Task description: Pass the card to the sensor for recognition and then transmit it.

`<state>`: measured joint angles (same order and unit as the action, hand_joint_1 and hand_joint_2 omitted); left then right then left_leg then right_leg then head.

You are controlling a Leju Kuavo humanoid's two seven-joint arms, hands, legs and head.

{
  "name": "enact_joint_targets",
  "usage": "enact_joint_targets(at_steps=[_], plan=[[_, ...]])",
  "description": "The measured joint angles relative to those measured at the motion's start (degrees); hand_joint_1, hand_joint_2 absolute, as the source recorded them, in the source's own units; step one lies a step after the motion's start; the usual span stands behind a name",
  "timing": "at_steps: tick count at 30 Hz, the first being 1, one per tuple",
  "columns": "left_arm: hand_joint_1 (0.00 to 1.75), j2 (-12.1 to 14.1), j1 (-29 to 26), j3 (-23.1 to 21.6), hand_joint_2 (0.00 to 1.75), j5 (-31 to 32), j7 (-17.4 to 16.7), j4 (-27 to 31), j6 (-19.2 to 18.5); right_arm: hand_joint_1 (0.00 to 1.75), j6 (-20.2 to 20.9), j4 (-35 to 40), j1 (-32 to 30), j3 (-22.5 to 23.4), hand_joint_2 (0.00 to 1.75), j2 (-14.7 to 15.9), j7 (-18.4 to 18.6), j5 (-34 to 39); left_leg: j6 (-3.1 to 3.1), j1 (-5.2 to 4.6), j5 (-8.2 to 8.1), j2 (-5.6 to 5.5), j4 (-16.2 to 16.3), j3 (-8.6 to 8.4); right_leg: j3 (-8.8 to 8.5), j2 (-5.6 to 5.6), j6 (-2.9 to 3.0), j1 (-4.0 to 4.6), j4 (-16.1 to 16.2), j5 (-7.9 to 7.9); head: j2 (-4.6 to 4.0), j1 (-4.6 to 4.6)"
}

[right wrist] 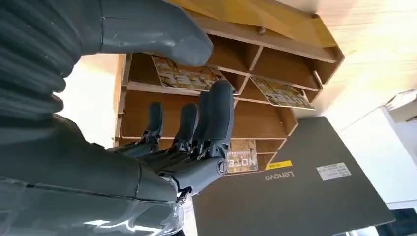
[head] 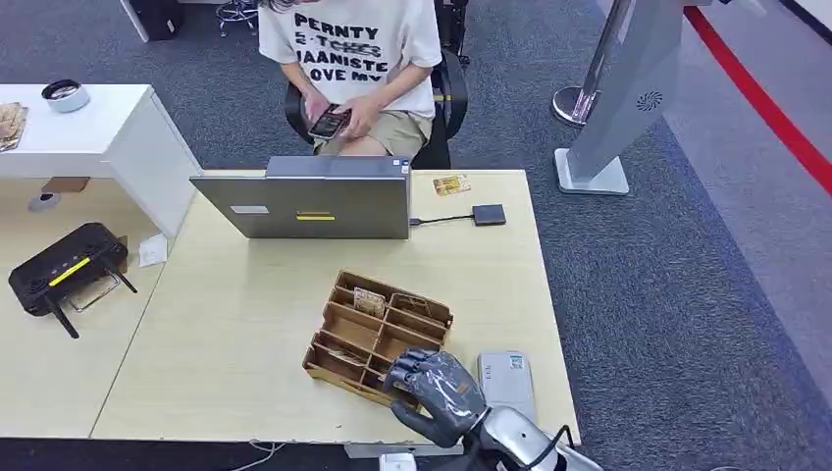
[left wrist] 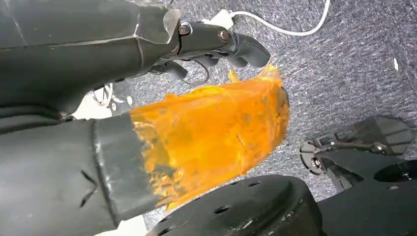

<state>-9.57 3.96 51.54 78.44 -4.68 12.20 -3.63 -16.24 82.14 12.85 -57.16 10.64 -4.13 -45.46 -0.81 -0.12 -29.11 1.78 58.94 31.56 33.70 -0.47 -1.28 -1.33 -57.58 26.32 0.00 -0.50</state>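
Observation:
A wooden compartment tray (head: pixel 345 327) lies on the pale table, with printed cards (head: pixel 370 301) in some of its slots. My right hand (head: pixel 438 387) hovers over the tray's near right corner, fingers apart, holding nothing. In the right wrist view my right hand (right wrist: pixel 196 142) reaches above the slots, where a card (right wrist: pixel 187 76) lies below the thumb, a second card (right wrist: pixel 282 94) is further on and a third card (right wrist: pixel 241 158) is beyond the fingertips. A flat grey reader (head: pixel 507 381) lies just right of the hand. My left hand (left wrist: pixel 211 88) hangs over the floor, empty, its thumb wrapped in orange tape.
A grey laptop (head: pixel 314 201) stands behind the tray, and a small black box (head: pixel 489 215) on a cable lies to its right. One loose card (head: pixel 451 184) lies at the far edge. A seated person (head: pixel 353 69) holds a phone. A black router (head: pixel 64 270) sits left.

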Motion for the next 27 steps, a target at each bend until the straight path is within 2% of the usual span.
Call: enact_joint_targets(at_steps=[13, 22, 25, 27], plan=[[0.00, 0.0, 0.0, 0.0, 0.00, 0.1, 0.0, 0.0, 0.0, 0.93, 0.0, -0.8, 0.1, 0.0, 1.75, -0.4, 0.3, 0.0, 0.00, 0.00, 0.00, 0.00, 0.0, 0.00, 0.00, 0.00, 0.00, 0.00, 0.0, 0.00, 0.00, 0.00], [0.00, 0.0, 0.0, 0.0, 0.00, 0.1, 0.1, 0.0, -0.1, 1.03, -0.5, -0.9, 0.0, 0.6, 1.75, -0.4, 0.6, -0.3, 0.00, 0.00, 0.00, 0.00, 0.0, -0.01, 0.00, 0.00, 0.00, 0.00, 0.0, 0.00, 0.00, 0.00], [0.00, 0.0, 0.0, 0.0, 0.00, 0.1, 0.1, 0.0, -0.1, 0.94, -0.5, -0.9, 0.0, 1.0, 1.75, -0.4, 0.9, -0.4, 0.00, 0.00, 0.00, 0.00, 0.0, 0.00, 0.00, 0.00, 0.00, 0.00, 0.0, 0.00, 0.00, 0.00], [0.00, 0.0, 0.0, 0.0, 0.00, 0.1, 0.1, 0.0, -0.1, 0.99, -0.5, -0.9, 0.0, 1.2, 1.75, -0.4, 1.0, -0.6, 0.00, 0.00, 0.00, 0.00, 0.0, -0.01, 0.00, 0.00, 0.00, 0.00, 0.0, 0.00, 0.00, 0.00]])
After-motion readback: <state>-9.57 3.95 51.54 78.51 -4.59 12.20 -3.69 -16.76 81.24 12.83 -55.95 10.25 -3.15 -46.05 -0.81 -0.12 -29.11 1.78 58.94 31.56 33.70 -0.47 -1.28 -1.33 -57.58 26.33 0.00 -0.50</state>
